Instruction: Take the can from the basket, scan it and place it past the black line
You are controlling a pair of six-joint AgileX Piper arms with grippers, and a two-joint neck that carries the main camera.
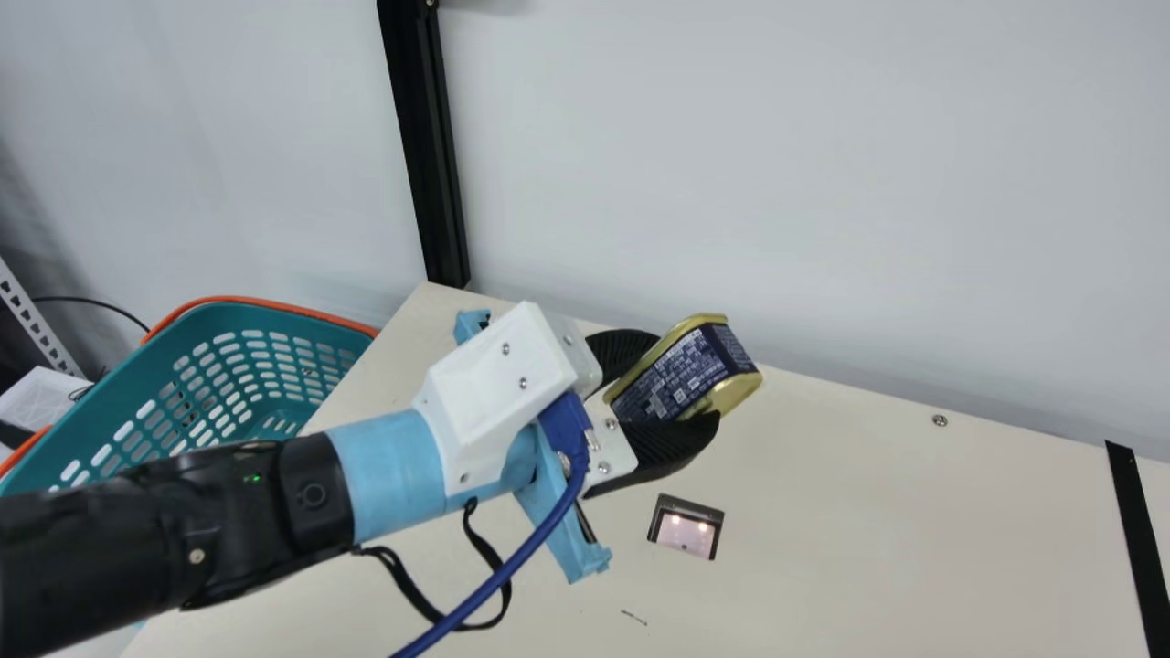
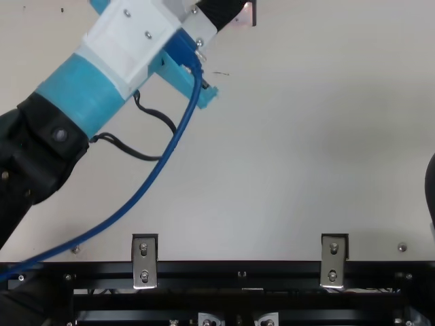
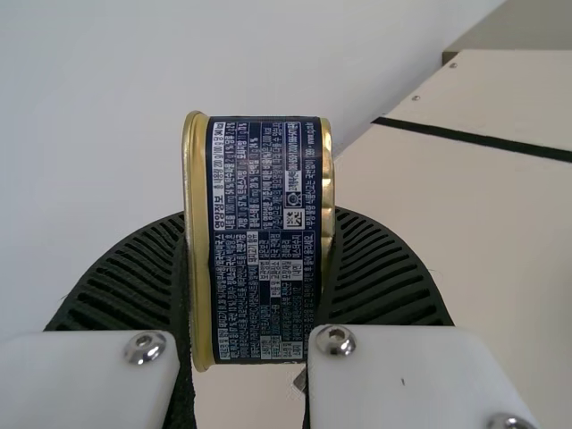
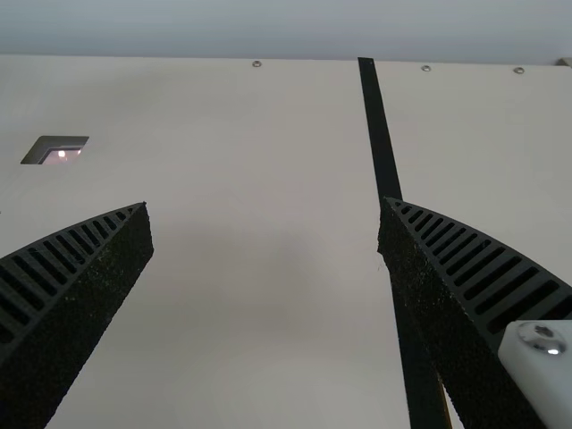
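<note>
In the main view my left gripper (image 1: 663,388) is shut on the can (image 1: 686,370), a gold-rimmed tin with a dark blue label, held tilted above the table behind the scanner window (image 1: 686,527). The left wrist view has the can (image 3: 264,241) clamped between the ribbed fingers of my left gripper (image 3: 259,268), its printed side facing the camera. My right gripper (image 4: 266,206) stands open over the table with nothing between its fingers, one of them over the black line (image 4: 380,134). That black line (image 1: 1138,539) runs along the table's right part in the main view.
The teal basket (image 1: 119,388) with an orange rim stands at the left beside the table (image 1: 868,512). A black upright post (image 1: 425,146) rises at the table's back left corner, and a pale wall is behind. A blue cable (image 2: 153,180) hangs from the left arm.
</note>
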